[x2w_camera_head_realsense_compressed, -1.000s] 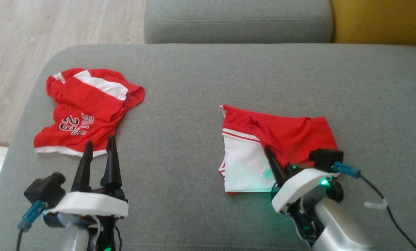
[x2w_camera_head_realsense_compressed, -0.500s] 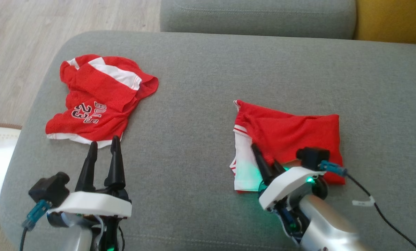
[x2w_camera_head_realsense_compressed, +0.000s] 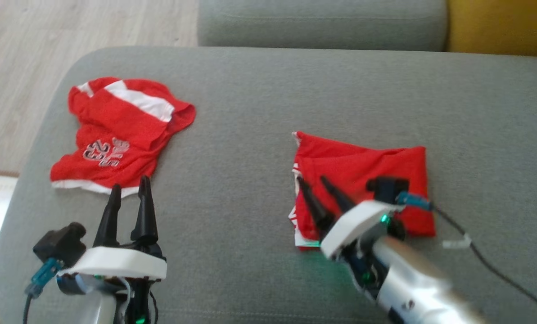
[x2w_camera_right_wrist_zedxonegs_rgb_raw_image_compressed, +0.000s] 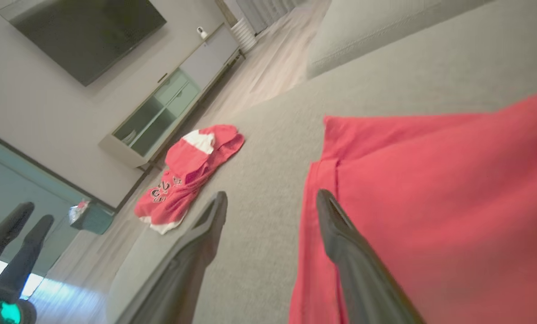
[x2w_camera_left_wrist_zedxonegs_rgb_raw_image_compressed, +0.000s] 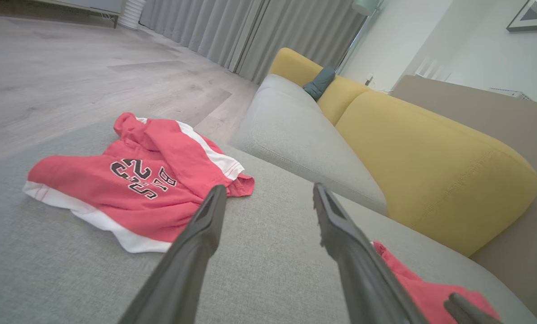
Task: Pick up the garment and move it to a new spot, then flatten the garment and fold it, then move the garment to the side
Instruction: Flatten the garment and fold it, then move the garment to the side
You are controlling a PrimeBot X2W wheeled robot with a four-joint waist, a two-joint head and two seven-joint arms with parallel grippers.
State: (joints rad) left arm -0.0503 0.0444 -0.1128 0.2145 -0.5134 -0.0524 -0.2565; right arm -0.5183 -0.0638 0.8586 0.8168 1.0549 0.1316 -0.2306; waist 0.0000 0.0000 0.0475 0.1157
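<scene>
The right gripper [x2w_camera_head_realsense_compressed: 311, 180] is spread apart and empty, one finger over the edge of the folded red garment [x2w_camera_head_realsense_compressed: 372, 164], the other over bare sofa cushion [x2w_camera_head_realsense_compressed: 250, 112]. For the move aside, judged next, all layers should be pinched together at that edge so the fold is not pulled open. The left gripper [x2w_camera_head_realsense_compressed: 130, 182], likewise spread and empty, is held just short of the numbered jersey [x2w_camera_head_realsense_compressed: 115, 135]

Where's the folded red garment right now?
The folded red garment lies right of centre in the head view, on the grey sofa seat, its left edge beneath the open right gripper, far from the crumpled jersey at left.
</scene>
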